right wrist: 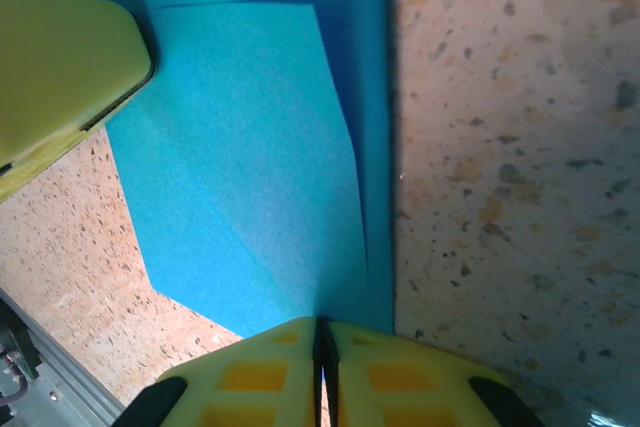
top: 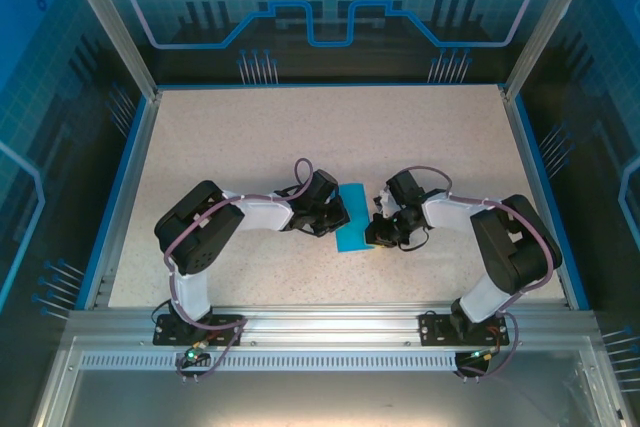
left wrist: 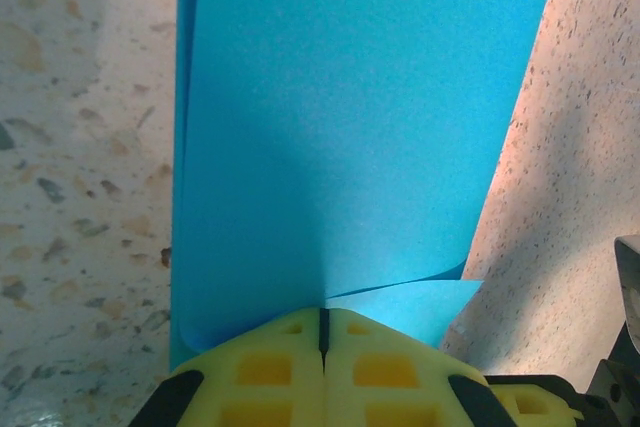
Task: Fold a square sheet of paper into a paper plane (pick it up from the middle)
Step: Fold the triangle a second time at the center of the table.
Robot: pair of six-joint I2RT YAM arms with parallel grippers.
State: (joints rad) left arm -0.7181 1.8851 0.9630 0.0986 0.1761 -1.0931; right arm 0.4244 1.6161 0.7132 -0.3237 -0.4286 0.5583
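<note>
Square sheet of paper point(top: 352, 217), part-folded w/ creased layers, lies mid-table point(top: 250, 137) btwn both arms. Left gripper point(left wrist: 322, 323): pads together, clamped on the sheet's left edge, where a layer curls. Right gripper point(right wrist: 320, 333): pads slightly apart, at the sheet's right edge.
</note>
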